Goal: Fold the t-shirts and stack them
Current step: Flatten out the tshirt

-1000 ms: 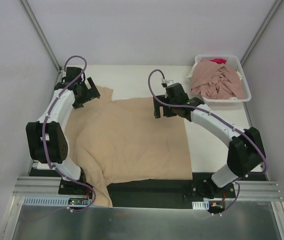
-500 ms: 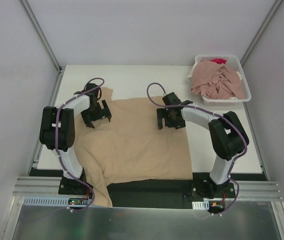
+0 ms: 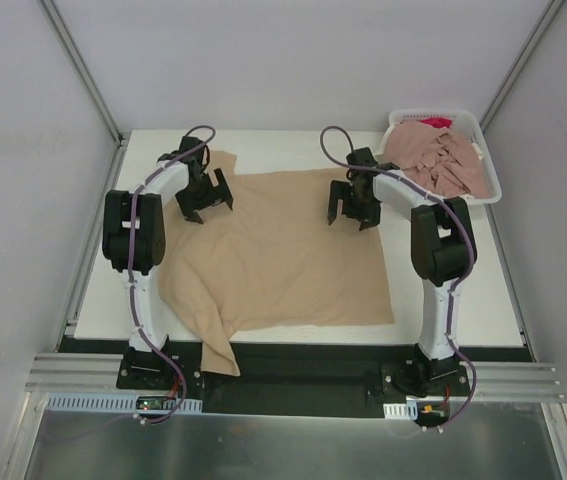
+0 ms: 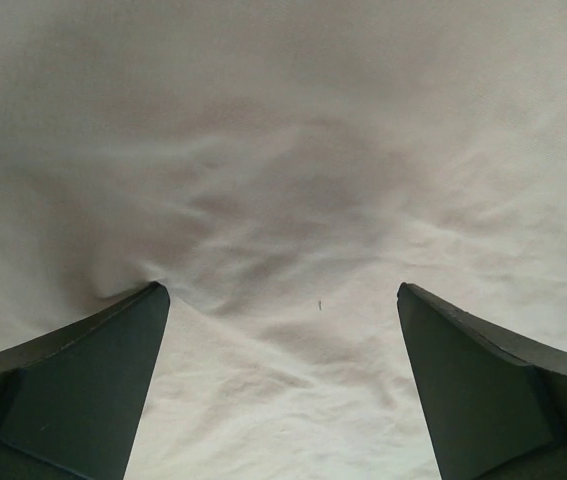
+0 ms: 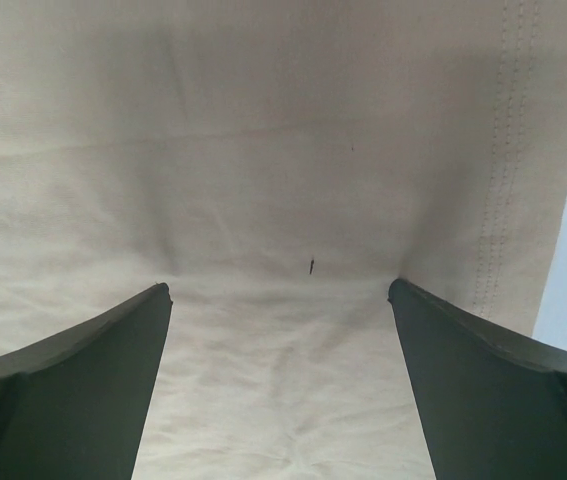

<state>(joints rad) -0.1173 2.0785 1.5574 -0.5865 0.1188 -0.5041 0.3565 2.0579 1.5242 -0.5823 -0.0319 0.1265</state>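
A tan-beige t-shirt point(image 3: 273, 260) lies spread over the white table, one corner hanging over the near edge. My left gripper point(image 3: 208, 205) is open with its fingertips pressed down on the shirt's far left part; the cloth point(image 4: 293, 200) fills its wrist view, wrinkled between the fingers. My right gripper point(image 3: 353, 212) is open and presses on the shirt's far right part near the stitched hem point(image 5: 503, 160). Dusty pink t-shirts point(image 3: 438, 160) lie heaped in the basket.
A white lattice basket point(image 3: 491, 165) stands at the table's far right corner. Bare white table point(image 3: 453, 280) shows right of the shirt and along the far edge. Grey walls enclose the table on three sides.
Both arms have stretched toward the far edge, dragging the tan shirt with them. The shirt now lies farther back and flatter, and less of it hangs over the near edge.
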